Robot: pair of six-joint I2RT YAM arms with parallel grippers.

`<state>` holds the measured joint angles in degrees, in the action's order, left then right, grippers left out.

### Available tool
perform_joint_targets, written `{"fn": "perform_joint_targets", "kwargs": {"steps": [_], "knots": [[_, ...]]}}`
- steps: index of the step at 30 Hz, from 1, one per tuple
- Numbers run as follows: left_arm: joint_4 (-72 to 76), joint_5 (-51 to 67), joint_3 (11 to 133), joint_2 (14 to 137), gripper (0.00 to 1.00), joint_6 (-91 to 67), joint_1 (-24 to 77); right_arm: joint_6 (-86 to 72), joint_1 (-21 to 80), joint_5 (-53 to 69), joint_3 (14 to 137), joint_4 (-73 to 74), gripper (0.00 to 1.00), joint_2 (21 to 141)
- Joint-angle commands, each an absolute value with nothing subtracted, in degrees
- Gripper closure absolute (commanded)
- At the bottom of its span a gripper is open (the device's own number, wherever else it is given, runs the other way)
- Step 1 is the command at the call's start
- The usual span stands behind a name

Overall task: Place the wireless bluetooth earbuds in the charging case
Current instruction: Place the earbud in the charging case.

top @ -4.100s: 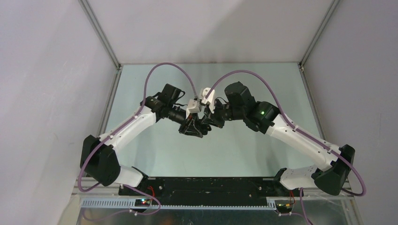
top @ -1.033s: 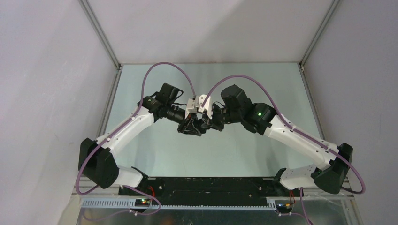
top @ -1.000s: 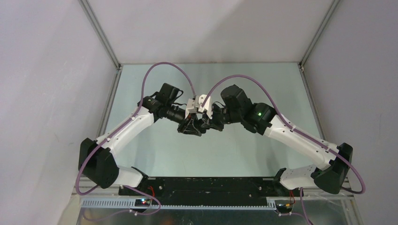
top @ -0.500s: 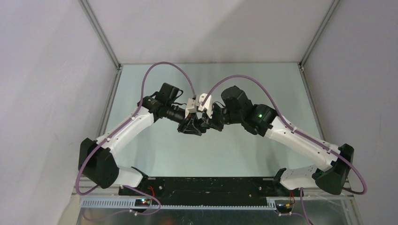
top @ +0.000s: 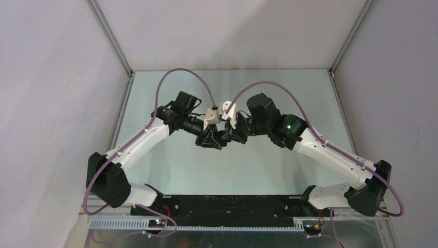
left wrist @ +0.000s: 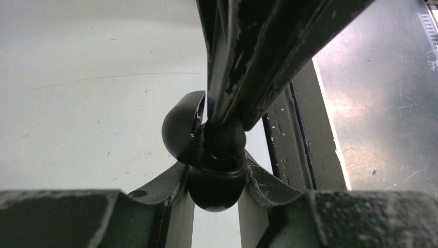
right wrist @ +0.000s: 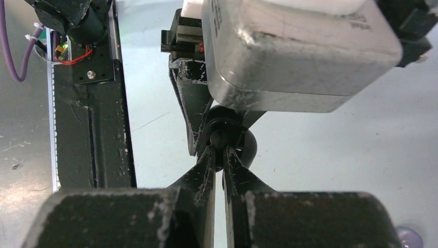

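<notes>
My left gripper is shut on the body of an open black charging case, held above the table, with its lid swung open to the left. My right gripper is shut on a small black earbud and holds it at the mouth of the case; the earbud also shows in the left wrist view. In the top view both grippers meet at mid-table, the left one touching the right one. The other earbuds are not clearly in view.
A small pale purple rounded thing lies on the table at the lower right edge of the right wrist view. The black base rail runs along the near edge. Frame posts and grey walls enclose the green table.
Both grippers stay joined at mid-table. The right arm has shifted slightly to the right in the last half second. The left arm holds still.
</notes>
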<state>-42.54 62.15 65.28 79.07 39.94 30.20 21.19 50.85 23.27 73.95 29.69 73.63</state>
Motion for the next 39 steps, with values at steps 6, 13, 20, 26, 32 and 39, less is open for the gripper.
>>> {"fn": "perform_joint_targets", "kwargs": {"steps": [6, 13, 20, 26, 32, 39], "knots": [[-41.3, 64.4, 66.9, 76.9, 0.99, 40.0, 29.6, 23.5, 52.8, 23.0, 74.0, 29.2, 0.90, 74.6], [-41.4, 64.7, 66.8, 77.1, 0.99, 40.0, 29.6, 20.7, 53.1, 18.7, 74.0, 26.6, 0.91, 75.8], [-41.5, 64.9, 66.7, 77.2, 0.99, 40.2, 29.6, 19.1, 52.8, 21.5, 74.0, 26.4, 0.91, 75.6], [-41.5, 64.8, 66.7, 77.1, 0.99, 40.3, 29.6, 18.5, 52.8, 24.2, 74.0, 26.4, 0.91, 76.5], [-41.6, 65.0, 66.7, 77.1, 0.99, 40.5, 29.6, 18.7, 52.9, 23.6, 74.0, 26.3, 0.91, 77.0], [-42.1, 65.0, 66.6, 76.8, 0.99, 41.3, 29.6, 18.1, 53.5, 23.4, 74.0, 25.9, 0.90, 77.5]]}}
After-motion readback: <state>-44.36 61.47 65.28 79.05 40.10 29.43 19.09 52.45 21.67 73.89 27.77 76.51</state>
